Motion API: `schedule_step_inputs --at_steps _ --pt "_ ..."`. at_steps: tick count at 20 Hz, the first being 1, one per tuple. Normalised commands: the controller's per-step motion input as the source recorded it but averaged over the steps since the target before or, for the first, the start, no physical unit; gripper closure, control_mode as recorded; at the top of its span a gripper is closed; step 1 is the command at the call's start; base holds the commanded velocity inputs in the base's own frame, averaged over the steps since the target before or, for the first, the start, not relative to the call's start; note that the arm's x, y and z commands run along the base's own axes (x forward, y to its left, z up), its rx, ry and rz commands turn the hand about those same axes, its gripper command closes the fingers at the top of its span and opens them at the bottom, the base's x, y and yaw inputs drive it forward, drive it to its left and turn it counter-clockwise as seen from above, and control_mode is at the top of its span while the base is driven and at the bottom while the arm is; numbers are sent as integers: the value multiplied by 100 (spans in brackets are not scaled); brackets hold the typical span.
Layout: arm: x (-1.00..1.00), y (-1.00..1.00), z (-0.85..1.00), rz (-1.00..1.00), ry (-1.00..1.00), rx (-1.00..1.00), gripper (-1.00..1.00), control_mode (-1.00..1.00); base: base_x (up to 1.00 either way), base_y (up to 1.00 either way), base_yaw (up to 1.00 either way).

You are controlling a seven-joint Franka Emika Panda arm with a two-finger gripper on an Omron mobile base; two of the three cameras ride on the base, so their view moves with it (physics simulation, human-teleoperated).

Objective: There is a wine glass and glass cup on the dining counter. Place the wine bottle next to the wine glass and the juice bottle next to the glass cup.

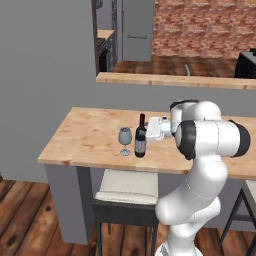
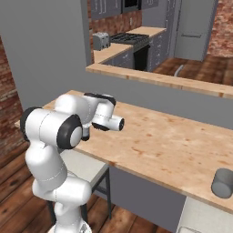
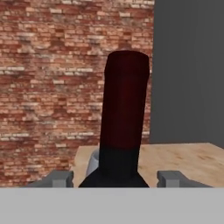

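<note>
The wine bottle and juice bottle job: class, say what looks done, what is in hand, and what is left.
Done, it seems: the wine bottle stands upright on the dining counter, just beside the wine glass. In hand: the gripper sits at the bottle's neck, a finger on either side; whether they still touch it is unclear. Left: the juice bottle's placement, presumably by the grey cup at the counter's far end.
</note>
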Motion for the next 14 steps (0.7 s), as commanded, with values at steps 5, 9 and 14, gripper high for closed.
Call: schedule_step_inputs --at_steps 5,9,14 --pt "0 0 -16 0 0 -2 -100 -100 0 0 0" --pt "0 0 -9 0 0 0 -100 -100 0 0 0" --pt "0 0 -7 0 0 0 -100 -100 0 0 0"
